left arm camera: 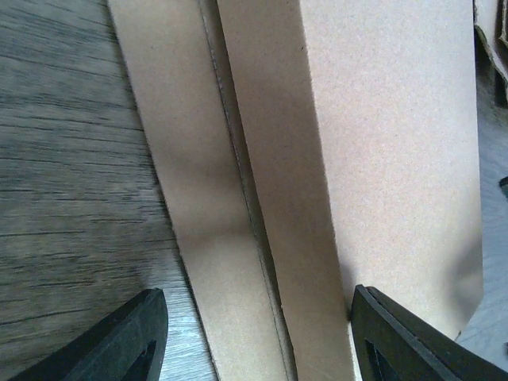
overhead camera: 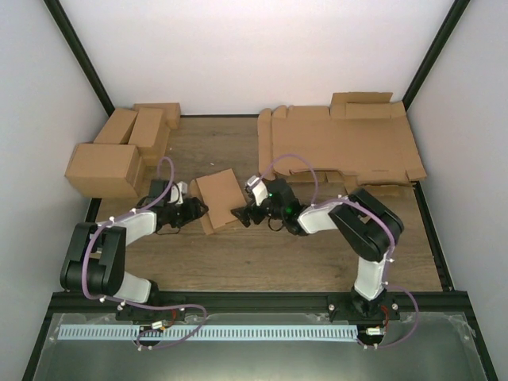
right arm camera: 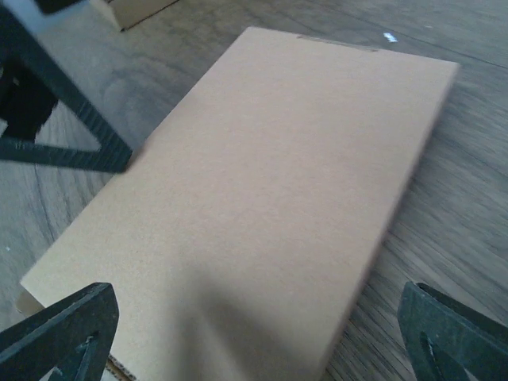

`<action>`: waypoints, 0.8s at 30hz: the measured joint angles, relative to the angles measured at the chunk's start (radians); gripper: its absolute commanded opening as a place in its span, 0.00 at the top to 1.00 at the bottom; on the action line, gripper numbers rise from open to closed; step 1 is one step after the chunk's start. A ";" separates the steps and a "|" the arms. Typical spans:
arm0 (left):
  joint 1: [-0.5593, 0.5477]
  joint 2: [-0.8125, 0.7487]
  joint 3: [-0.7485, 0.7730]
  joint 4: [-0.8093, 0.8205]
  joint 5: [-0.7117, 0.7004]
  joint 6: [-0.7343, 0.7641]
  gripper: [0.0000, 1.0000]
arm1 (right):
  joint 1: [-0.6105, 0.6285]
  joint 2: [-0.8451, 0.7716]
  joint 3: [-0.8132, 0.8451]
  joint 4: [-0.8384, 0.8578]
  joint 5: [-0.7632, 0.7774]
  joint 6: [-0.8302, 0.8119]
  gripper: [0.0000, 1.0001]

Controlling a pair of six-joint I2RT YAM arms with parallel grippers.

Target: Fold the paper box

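The paper box [overhead camera: 218,198] is a small part-folded brown carton lying on the wooden table between my two grippers. My left gripper [overhead camera: 194,211] is open at the box's left side. In the left wrist view the side wall and a flap seam [left arm camera: 262,238] lie between the spread fingers [left arm camera: 119,345], and the right finger rests against the box's edge. My right gripper [overhead camera: 240,214] is open at the box's near right corner. In the right wrist view the flat top panel [right arm camera: 270,182] fills the space between the wide-apart fingers [right arm camera: 63,333].
A group of finished brown boxes [overhead camera: 119,151] stands at the back left. A pile of flat brown sheets [overhead camera: 341,143] lies at the back right. The left gripper's finger [right arm camera: 48,119] shows at the top left of the right wrist view.
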 measured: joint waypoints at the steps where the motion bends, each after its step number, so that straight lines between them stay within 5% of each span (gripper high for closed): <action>1: 0.004 0.000 0.000 -0.003 0.000 0.003 0.35 | 0.011 0.021 0.006 0.020 0.000 -0.035 0.00; 16: 0.035 0.003 0.000 -0.013 0.000 0.036 0.36 | 0.076 0.263 0.295 0.005 0.071 -0.285 0.00; 24: 0.036 0.011 0.000 0.007 0.010 0.038 0.36 | 0.057 0.135 0.142 0.020 0.068 -0.201 0.00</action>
